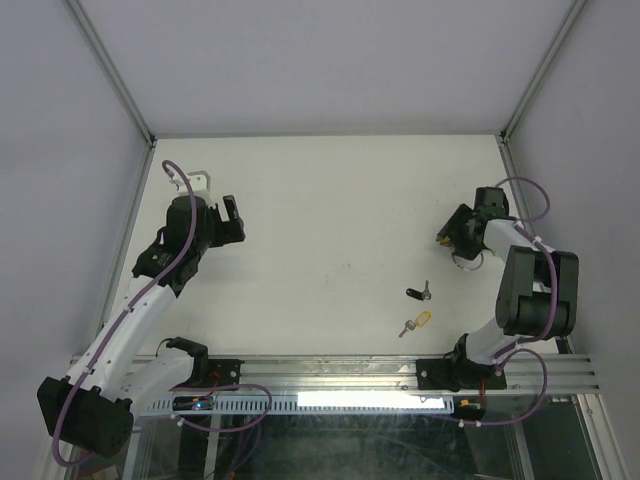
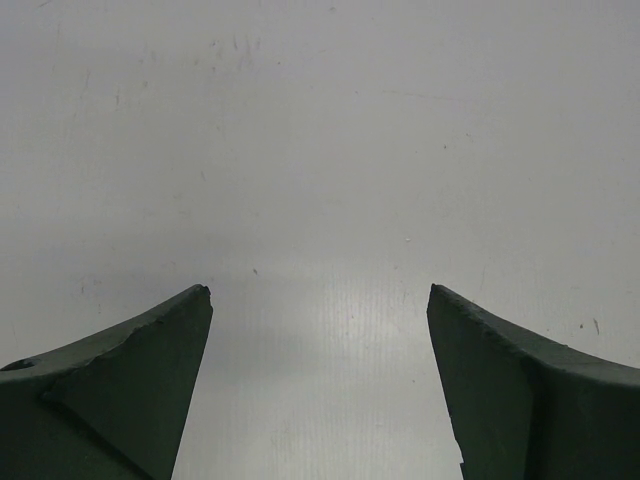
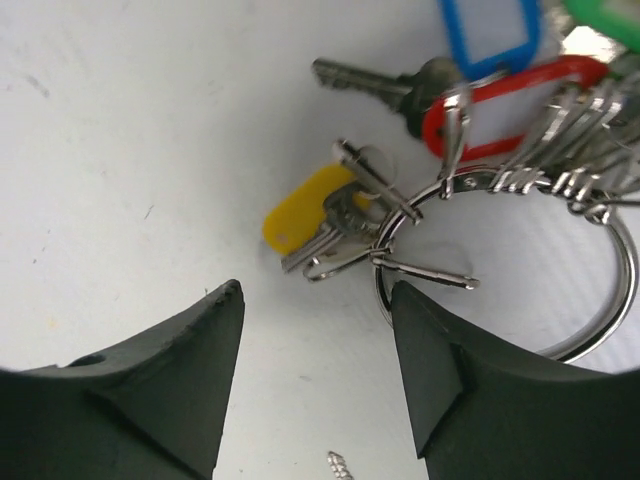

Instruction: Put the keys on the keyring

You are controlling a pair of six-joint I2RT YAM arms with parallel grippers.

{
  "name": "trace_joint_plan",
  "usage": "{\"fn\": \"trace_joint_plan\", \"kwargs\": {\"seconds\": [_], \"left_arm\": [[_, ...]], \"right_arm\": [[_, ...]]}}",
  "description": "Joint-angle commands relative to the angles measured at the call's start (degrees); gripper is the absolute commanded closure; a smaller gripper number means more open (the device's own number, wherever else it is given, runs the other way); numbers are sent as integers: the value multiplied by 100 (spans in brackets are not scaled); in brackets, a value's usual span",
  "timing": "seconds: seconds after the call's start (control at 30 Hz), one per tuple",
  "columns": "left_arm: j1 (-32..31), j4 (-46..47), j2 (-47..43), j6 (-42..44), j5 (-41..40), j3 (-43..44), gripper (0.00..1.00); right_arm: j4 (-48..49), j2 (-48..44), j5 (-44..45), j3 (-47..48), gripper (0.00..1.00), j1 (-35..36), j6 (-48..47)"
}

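Note:
In the right wrist view the silver keyring (image 3: 632, 272) lies on the white table and carries several wire clips, a yellow-headed key (image 3: 305, 215), a dark-headed key (image 3: 372, 82) and blue (image 3: 490, 35) and red (image 3: 505, 100) plastic tags. My right gripper (image 3: 318, 288) is open just short of the ring and holds nothing. In the top view the ring (image 1: 468, 261) lies just by my right gripper (image 1: 450, 236). A loose black-headed key (image 1: 417, 292) and a loose yellow-headed key (image 1: 416, 322) lie nearer the front edge. My left gripper (image 1: 232, 218) is open and empty over bare table at far left, as its wrist view (image 2: 320, 290) confirms.
The tip of a loose key shows on the table between my right fingers. Grey walls with metal posts (image 1: 112, 75) close in the table on three sides. A metal rail (image 1: 330, 372) runs along the front edge.

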Motion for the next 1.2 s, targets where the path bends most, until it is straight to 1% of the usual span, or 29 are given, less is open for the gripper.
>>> {"fn": "trace_joint_plan", "kwargs": {"seconds": [0.0,0.23,0.4,0.6,0.8,0.9,1.0,1.07,1.13,1.17], "left_arm": [[-42,14,-248,-47,-97,-69,13],[-42,-70,-308,-19,-107,-84,13],[-42,-106,-363,-18,-103,-125,14],[-42,-106,-332,-10,-25,-106,15],[-41,-120,-337,-20,17,-103,17],[-41,-125,-348,-74,43,-108,17],[-41,-105,-340,-182,193,-147,15],[-42,-62,-329,-294,280,-196,10],[-48,26,-341,-444,364,-273,2],[-46,99,-364,-483,443,-326,1]], "right_arm": [[86,115,-88,96,39,545,145],[121,408,3,342,49,1415,314],[156,606,90,484,54,2053,459],[207,934,310,653,65,2724,632],[6,1274,749,871,75,3186,732],[-52,1317,899,953,83,3388,749],[-22,1349,892,1000,91,3581,779],[28,1360,858,1011,99,3717,830],[106,1350,805,1005,100,3866,906],[160,1328,761,990,100,3916,948]]}}
